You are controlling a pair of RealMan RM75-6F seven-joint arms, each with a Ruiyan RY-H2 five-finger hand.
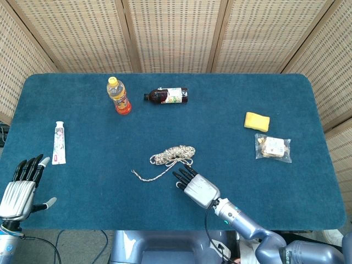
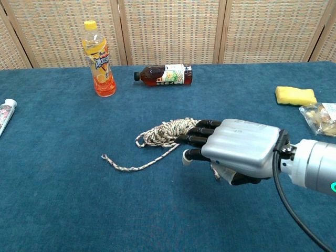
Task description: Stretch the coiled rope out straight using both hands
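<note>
A wide blue carpeted surface fills most of what I can see, with woven cane screens standing behind its far edge.

The right hand reaches in from the near side on a grey arm, back upward, dark fingers stretched forward and lying close side by side. It covers the near right part of the rope, its fingertips at the edge of the coil. From where I stand I cannot tell whether it is pinching a strand underneath or only lying over it.

The left hand waits at the near left corner, well apart from the rope, fingers straight and slightly fanned, thumb out to the side, holding nothing.

The rope lies near the middle of the surface, a speckled pale cord bundled into a loose coil. One free end trails out toward the near left; the other strand runs under the right hand.

Toward the far side stands an orange drink bottle with a yellow cap, upright. Just to its right a dark bottle lies on its side, cap pointing left.

On the right side sits a clear bag of snacks, and just beyond it a yellow sponge.

Over on the left a white tube lies flat, cap toward the far edge.
</note>
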